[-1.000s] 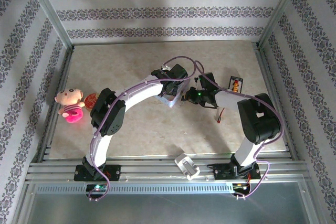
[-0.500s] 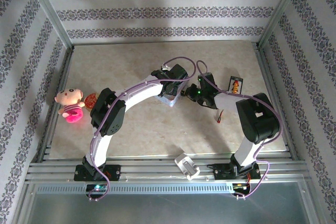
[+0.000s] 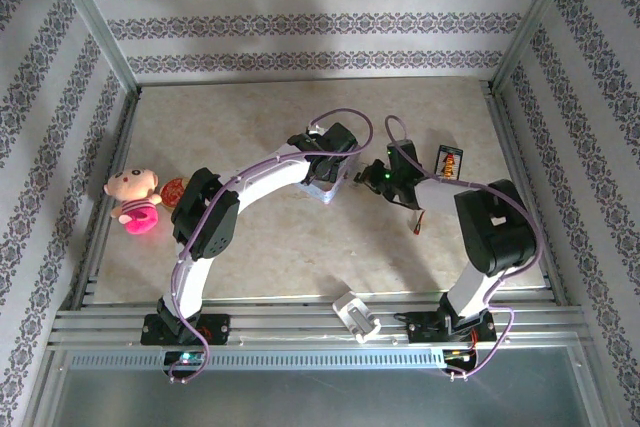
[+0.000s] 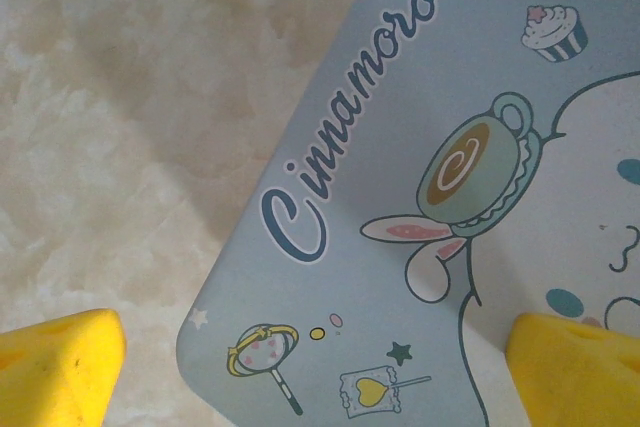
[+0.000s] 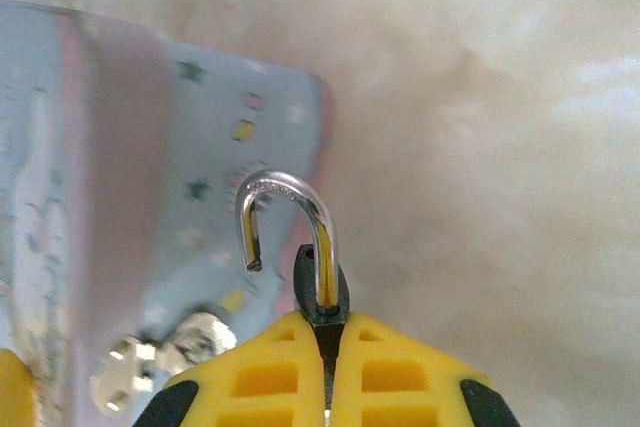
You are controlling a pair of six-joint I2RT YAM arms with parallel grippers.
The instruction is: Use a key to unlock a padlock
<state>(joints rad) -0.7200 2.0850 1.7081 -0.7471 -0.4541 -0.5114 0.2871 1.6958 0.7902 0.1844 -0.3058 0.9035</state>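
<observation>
**Non-task items on the counter**

A pale blue cartoon-printed tin lies mid-counter. A pink plush doll sits at the left edge, with a red disc just beside it. A small dark card lies to the right. A white boxy piece rests on the near rail.

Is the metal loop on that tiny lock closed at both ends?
No: on the padlock, one end of the silvery loop hangs free, outside the black body pinched in the right gripper.

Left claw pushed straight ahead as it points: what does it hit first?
Probably the pale blue cartoon-printed tin: its lid fills the gap ahead of the open left claw, though depth is unclear.
</observation>
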